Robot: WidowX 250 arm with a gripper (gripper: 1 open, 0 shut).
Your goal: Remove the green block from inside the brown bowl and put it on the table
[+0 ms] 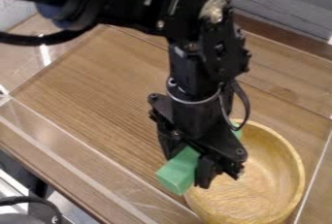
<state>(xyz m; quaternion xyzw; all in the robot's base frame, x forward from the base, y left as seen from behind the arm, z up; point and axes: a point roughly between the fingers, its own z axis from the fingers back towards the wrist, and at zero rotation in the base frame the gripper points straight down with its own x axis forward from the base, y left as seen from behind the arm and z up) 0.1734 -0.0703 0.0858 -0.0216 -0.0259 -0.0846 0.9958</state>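
The green block (178, 173) is clamped between the black fingers of my gripper (195, 167), which is shut on it. It hangs tilted at the left rim of the brown bowl (266, 184), its lower end over the table (97, 92) beside the bowl. The light wooden bowl sits at the lower right, partly behind the gripper. I cannot tell whether the block touches the rim or the tabletop. The black arm rises from the gripper to the top of the view.
A low clear acrylic wall (72, 175) runs along the table's near left edge. Bare wood-grain surface stretches left of and behind the bowl. A dark cable (33, 34) loops at the upper left.
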